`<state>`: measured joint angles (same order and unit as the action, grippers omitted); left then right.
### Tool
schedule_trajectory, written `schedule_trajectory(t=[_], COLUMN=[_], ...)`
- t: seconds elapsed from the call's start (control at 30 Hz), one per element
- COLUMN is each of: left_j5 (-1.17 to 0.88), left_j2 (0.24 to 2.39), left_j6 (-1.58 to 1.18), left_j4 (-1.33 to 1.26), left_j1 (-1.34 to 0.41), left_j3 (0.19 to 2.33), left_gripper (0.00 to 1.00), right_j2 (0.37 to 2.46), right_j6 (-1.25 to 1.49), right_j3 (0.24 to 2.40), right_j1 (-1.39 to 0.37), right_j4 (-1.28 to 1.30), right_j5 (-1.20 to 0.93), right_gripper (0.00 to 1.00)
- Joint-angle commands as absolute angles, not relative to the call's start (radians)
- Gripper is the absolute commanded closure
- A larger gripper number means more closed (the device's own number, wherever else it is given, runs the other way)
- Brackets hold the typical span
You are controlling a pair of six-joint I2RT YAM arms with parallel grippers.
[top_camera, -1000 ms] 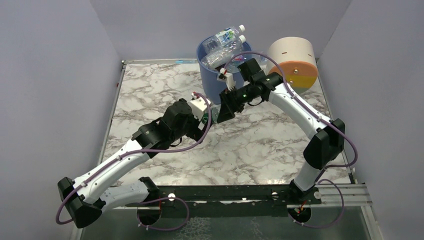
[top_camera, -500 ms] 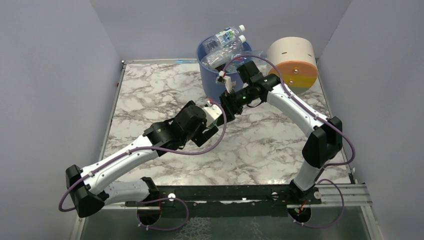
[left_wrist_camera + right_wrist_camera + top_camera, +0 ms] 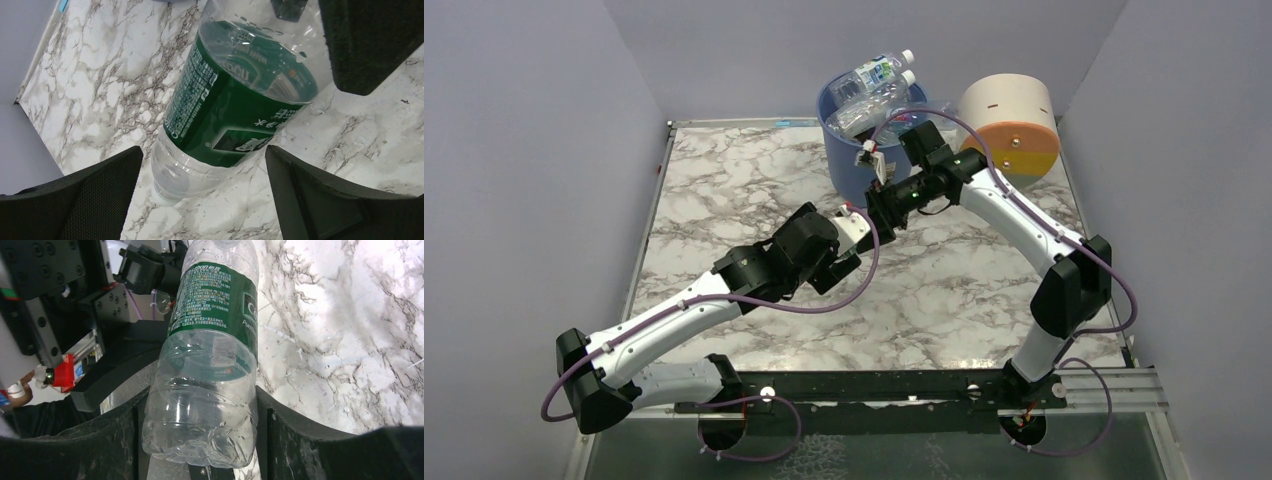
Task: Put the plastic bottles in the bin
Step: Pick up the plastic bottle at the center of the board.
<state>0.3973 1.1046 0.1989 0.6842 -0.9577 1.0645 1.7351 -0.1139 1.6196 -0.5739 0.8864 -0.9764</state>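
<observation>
Two bottles (image 3: 879, 72) with white caps poke out over the rim of the bin (image 3: 842, 160). It stands at the table's (image 3: 724, 180) far edge, just left of a cream drum (image 3: 1009, 115) in the far right corner. A third bottle (image 3: 215, 300), clear with a green label, is held tilted in front of the bin near the table's middle, where both arms meet. The right gripper (image 3: 202, 400) has its fingers pressed against either side of this bottle's base end. The left gripper (image 3: 202, 150) has its fingers spread wide, one on each side of the neck end, not clamped on it. Whether the neck end touches the table, I cannot tell.
</observation>
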Motion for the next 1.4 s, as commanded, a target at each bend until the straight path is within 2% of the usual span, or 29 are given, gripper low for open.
schedule_trajectory(t=[0.0,0.1,0.33,0.53,0.7,0.87,1.37], left_j5=[0.425,0.423,0.385,0.374,0.356,0.344,0.301], left_j2=[1.103,1.105,1.119,1.162,1.178,1.166,1.134], left_j6=[0.186,0.178,0.153,0.132,0.107,0.081,-0.034], left_j4=[0.654,0.648,0.631,0.631,0.623,0.596,0.483], left_j1=[-0.96,-0.96,-0.96,-0.96,-0.96,-0.96,-0.96], left_j3=[1.054,1.053,1.053,1.069,1.087,1.089,1.068], left_gripper=[0.01,0.04,0.22,0.45,0.46,0.47,0.47], right_j2=[1.675,1.664,1.669,1.68,1.677,1.664,1.617], right_j6=[-0.127,-0.125,-0.122,-0.116,-0.098,-0.04,0.17], right_j3=[1.606,1.601,1.621,1.628,1.623,1.598,1.527], right_j1=[-0.571,-0.571,-0.572,-0.572,-0.571,-0.571,-0.571], right_j4=[0.853,0.848,0.852,0.849,0.828,0.761,0.556], right_j5=[-1.051,-1.059,-1.074,-1.069,-1.05,-1.018,-0.946], right_gripper=[0.36,0.35,0.35,0.31,0.22,0.0,0.01])
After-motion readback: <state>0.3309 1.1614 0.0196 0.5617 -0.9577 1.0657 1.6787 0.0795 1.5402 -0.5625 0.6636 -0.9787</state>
